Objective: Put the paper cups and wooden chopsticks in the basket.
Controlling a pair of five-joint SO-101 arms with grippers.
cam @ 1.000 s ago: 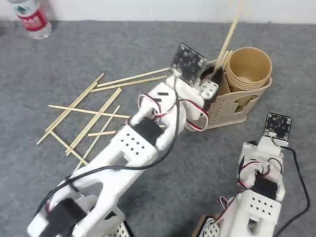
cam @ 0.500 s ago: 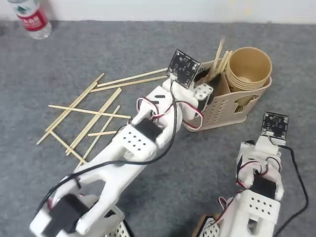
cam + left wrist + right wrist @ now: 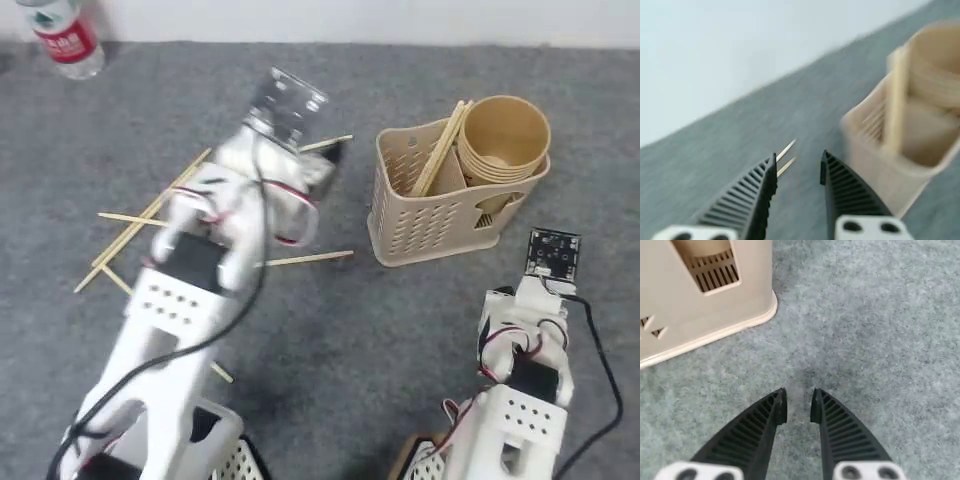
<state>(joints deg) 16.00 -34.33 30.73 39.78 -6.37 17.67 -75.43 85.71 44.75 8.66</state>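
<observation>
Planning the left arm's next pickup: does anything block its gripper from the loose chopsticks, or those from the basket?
Nothing visible does. The open left gripper faces two chopsticks with only carpet between; carpet alone lies between them and the basket.

**Paper cups [image 3: 505, 135] sat in the basket [image 3: 430, 225], most sticks lay outside**

The basket was tan plastic with little slots in its sides. It stood upright on the grey carpet [image 3: 400, 330] and had 2 parts inside. The paper cups were tan too. They were stacked one inside the other, open side up, in 1 part. A few leaning chopsticks [image 3: 440, 150] stood in the other part, with their tops poking above the rim toward the cups.

More wooden sticks lay flat on the carpet, on the side away from the cups. A single chopstick [image 3: 305, 258] lay near the basket's bottom edge. The crossed pile [image 3: 150, 215] lay well apart from the basket.
</observation>
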